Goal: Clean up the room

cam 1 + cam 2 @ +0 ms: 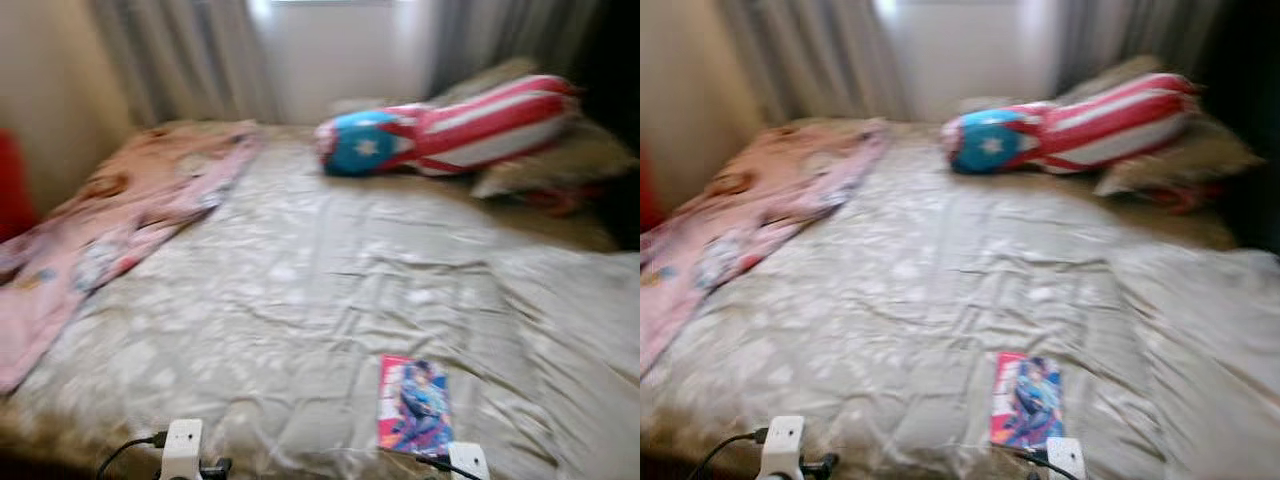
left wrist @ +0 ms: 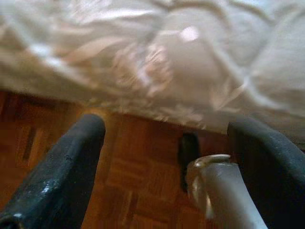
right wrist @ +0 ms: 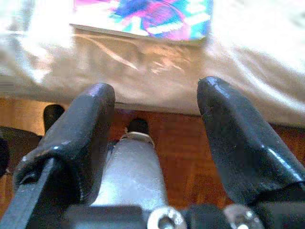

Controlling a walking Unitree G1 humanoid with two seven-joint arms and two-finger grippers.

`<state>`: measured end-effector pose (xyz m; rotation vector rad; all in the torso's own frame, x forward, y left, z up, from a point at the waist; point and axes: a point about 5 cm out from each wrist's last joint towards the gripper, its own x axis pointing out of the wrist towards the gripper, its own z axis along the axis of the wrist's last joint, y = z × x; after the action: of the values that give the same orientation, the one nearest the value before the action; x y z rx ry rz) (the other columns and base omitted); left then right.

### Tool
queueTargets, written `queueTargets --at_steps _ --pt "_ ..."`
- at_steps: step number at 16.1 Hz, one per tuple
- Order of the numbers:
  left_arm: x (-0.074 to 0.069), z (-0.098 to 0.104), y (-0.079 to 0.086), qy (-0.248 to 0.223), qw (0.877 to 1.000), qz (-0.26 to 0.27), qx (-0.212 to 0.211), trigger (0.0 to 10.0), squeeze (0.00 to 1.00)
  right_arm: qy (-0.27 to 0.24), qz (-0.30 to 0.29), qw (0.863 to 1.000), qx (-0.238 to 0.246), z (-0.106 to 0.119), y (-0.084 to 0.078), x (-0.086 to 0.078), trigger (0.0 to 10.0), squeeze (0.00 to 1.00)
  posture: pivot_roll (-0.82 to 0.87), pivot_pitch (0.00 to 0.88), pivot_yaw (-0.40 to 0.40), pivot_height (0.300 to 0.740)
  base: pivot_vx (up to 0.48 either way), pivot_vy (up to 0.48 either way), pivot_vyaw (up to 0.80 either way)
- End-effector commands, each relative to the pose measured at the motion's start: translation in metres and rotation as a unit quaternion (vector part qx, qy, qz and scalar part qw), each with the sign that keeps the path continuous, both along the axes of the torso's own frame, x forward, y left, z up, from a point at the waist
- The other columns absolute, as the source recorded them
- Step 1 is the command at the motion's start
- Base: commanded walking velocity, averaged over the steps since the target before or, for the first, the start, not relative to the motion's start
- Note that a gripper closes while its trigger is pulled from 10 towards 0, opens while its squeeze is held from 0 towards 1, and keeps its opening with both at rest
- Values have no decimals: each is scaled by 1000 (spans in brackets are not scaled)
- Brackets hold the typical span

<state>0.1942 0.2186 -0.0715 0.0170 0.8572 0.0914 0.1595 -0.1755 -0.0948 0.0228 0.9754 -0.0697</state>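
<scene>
A thin colourful book (image 1: 414,406) lies flat on the beige bed sheet (image 1: 300,300) near the bed's front edge, to the right of centre. In the right wrist view my right gripper (image 3: 157,90) is open and held low in front of the bed's edge, with the book (image 3: 143,16) just beyond and above its fingertips and nothing between them. My left gripper (image 2: 167,129) is also open and empty, low by the bed's front edge over the wooden floor (image 2: 143,191). The white wrists of both arms show at the bottom of the eye views.
A pink blanket (image 1: 110,225) lies rumpled along the bed's left side. A long pillow (image 1: 450,125) with a blue star end and red and white stripes rests at the head, beside beige pillows (image 1: 560,160). Curtains (image 1: 180,60) hang behind. The view is blurred.
</scene>
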Motion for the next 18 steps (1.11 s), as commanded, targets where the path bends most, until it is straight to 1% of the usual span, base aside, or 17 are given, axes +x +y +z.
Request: queueTargets --at_steps 1,4,8,13,18 --pt "-5 -3 1 12 1000 4 -1 10000 0 4 1 1000 -2 -1 0 -3 10000 0 -35 0 31 740 0 0 800" --pt "-5 -3 0 11 1000 3 -1 10000 0 3 0 1000 0 -1 1 -2 10000 0 -35 0 31 740 0 0 715" --pt "-5 -3 -2 12 1000 0 -2 10000 0 1 -13 1000 4 -1 1 -2 10000 0 -34 0 29 740 0 0 0" --pt "-5 -4 -3 14 1000 2 -5 10000 0 0 -8 1000 8 0 5 1 10000 0 -33 0 28 740 0 0 0" --pt "-5 -4 -3 15 1000 2 -5 10000 0 3 -7 1000 7 -1 2 -1 10000 0 -32 0 28 740 0 346 0"
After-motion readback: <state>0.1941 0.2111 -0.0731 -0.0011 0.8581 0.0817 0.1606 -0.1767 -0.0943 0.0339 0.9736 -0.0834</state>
